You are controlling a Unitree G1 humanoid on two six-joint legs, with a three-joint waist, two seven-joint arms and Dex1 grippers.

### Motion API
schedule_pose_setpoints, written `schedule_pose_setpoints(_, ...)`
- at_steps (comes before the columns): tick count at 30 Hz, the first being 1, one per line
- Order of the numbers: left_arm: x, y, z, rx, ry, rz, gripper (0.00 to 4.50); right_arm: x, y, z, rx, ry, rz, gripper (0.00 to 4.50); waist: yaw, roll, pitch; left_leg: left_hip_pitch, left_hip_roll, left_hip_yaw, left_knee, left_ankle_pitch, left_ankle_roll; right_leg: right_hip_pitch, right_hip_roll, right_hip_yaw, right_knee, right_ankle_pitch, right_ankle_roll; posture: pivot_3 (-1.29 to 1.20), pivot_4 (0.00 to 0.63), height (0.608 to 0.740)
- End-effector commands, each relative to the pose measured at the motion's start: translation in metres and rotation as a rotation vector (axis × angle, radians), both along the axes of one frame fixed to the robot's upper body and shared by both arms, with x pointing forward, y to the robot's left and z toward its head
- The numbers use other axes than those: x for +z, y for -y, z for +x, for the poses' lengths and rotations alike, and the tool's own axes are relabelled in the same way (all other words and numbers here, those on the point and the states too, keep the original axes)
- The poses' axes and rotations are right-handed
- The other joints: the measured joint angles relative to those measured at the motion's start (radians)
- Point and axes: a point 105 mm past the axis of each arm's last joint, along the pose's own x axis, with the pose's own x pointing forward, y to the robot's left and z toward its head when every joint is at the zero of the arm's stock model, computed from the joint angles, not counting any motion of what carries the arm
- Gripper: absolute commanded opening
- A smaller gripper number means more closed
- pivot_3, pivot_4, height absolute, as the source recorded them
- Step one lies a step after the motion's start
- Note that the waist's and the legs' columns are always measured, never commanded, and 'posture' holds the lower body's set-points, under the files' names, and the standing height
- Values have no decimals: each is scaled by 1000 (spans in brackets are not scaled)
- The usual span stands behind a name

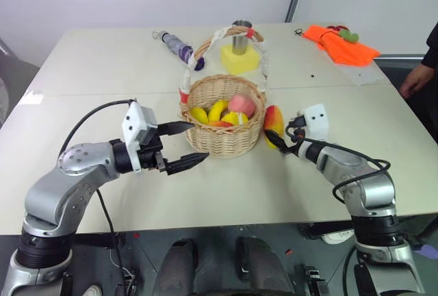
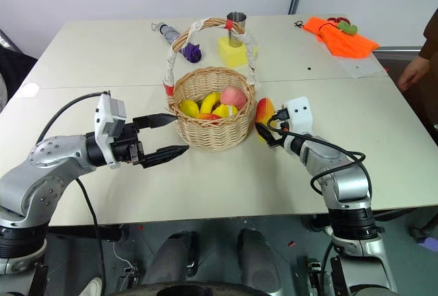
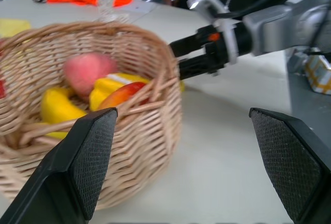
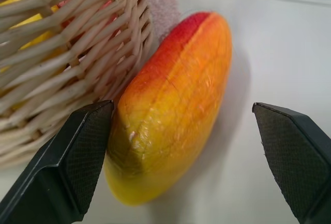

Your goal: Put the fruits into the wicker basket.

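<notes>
The wicker basket [image 1: 222, 139] stands mid-table, its tall cloth-wrapped handle arching over it. One small red-orange fruit [image 3: 121, 95] lies inside among the other contents. The larger mango [image 4: 176, 105] lies on the table against the basket's right wall, also seen in the head view as the mango [image 1: 274, 119]. My right gripper [image 4: 181, 111] is open, its two fingers straddling the mango's near end without closing on it. My left gripper [image 1: 198, 141] is open and holds nothing, level just left of the basket's wall.
Yellow bananas [image 1: 215, 111] and a pale pink fruit [image 1: 241, 104] share the basket. Behind it sit a yellow sponge block with a steel cup [image 1: 239, 53], a purple umbrella [image 1: 179, 46] and an orange cloth [image 1: 340, 43]. A person's hand [image 1: 414, 77] is at the table's right edge.
</notes>
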Motion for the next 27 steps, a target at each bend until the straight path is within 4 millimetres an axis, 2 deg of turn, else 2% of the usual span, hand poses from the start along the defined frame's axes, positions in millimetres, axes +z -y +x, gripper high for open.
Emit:
schedule_pose_setpoints(1,11,-2,-4,2,79,11,4447,1,7,4,-63,-22,62,4240,-1,0,0,0,0,0,0,0,0,0,0,0,0,0,0,0,150,740)
schedule_pose_setpoints(3,8,-4,-3,14,77,28,4500,2,8,6,-83,-29,93,3628,-2,0,0,0,0,0,0,0,0,0,0,0,0,0,0,0,150,740)
schedule_pose_setpoints(6,5,-8,-1,29,76,42,4500,9,12,7,-105,-21,131,2217,0,0,0,0,0,0,0,0,0,0,0,0,0,0,0,0,150,740)
schedule_pose_setpoints(7,4,-10,0,36,76,43,4500,13,16,6,-114,-13,144,2024,0,0,0,0,0,0,0,0,0,0,0,0,0,0,0,0,150,740)
schedule_pose_setpoints(12,4,-18,6,78,84,28,4500,50,43,-3,-100,123,100,1989,-1,1,1,0,0,0,0,0,0,0,0,0,0,0,0,0,150,740)
schedule_pose_setpoints(13,5,-22,8,96,91,13,4500,62,49,-8,-58,184,60,1989,-1,1,1,0,0,0,0,0,0,0,0,0,0,0,0,0,150,740)
schedule_pose_setpoints(15,6,-29,12,132,99,-34,4500,81,46,-22,79,262,32,1989,-1,2,1,0,0,1,-1,0,0,0,0,0,-1,0,0,0,150,740)
schedule_pose_setpoints(18,1,-39,14,163,94,-59,4500,98,28,-48,303,336,25,1989,-5,1,1,0,1,1,-1,0,1,0,1,0,-2,0,1,0,150,740)
schedule_pose_setpoints(22,-6,-47,14,180,81,-69,4500,104,-9,-77,567,324,18,1989,-8,1,1,1,2,0,-2,-1,2,0,3,0,-1,0,0,0,150,740)
schedule_pose_setpoints(25,-9,-49,15,189,80,-61,4500,105,-34,-74,629,323,-30,1989,-7,1,1,1,3,0,-1,-1,2,0,3,0,-1,0,-1,0,150,740)
schedule_pose_setpoints(27,-8,-48,16,194,86,-70,4500,105,-60,-59,635,331,-82,1989,-8,1,1,1,2,1,-1,-1,2,0,2,0,-1,0,-1,0,150,740)
